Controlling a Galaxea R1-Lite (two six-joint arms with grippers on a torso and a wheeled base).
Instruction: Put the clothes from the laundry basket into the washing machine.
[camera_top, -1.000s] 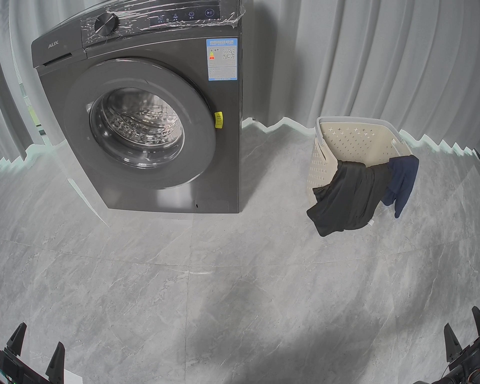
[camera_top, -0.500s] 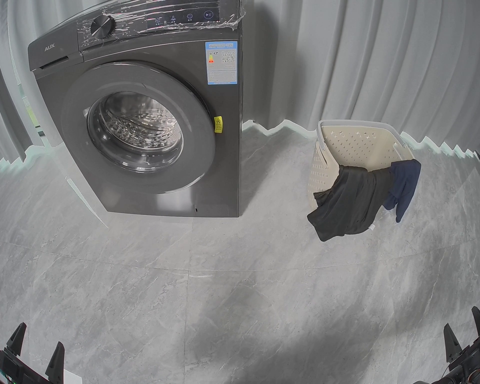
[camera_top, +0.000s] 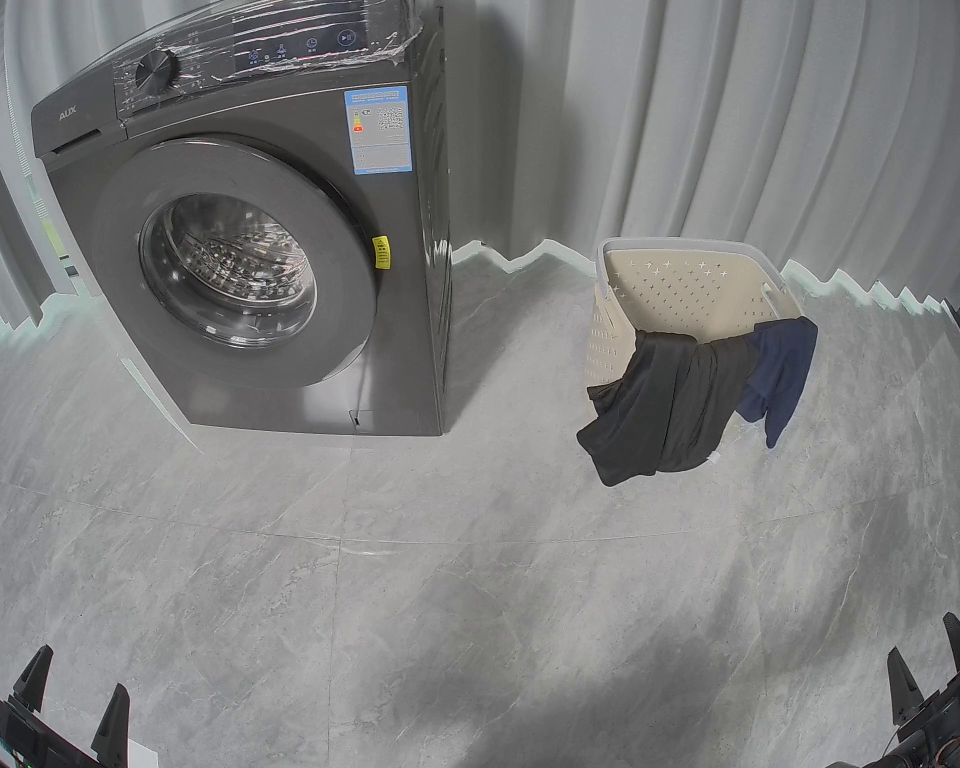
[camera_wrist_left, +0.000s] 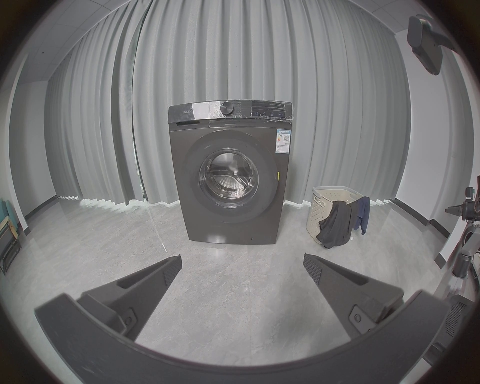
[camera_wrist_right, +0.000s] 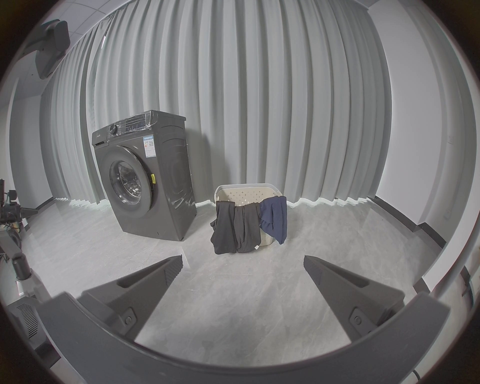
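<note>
A dark grey washing machine stands at the back left, its round glass door facing front and looking shut. To its right sits a cream laundry basket. A black garment hangs over the basket's front rim down to the floor, with a navy garment draped beside it. My left gripper is low at the near left, open and holding nothing. My right gripper is low at the near right, also open and holding nothing. Both are far from the basket and the machine.
Pale pleated curtains run along the back behind the machine and basket. Bare grey tiled floor stretches between me and both. A white wall closes the room to the right of the basket.
The whole head view has shifted, so machine and basket sit further left in the picture; the camera moved. The clothes and both grippers are as before.
</note>
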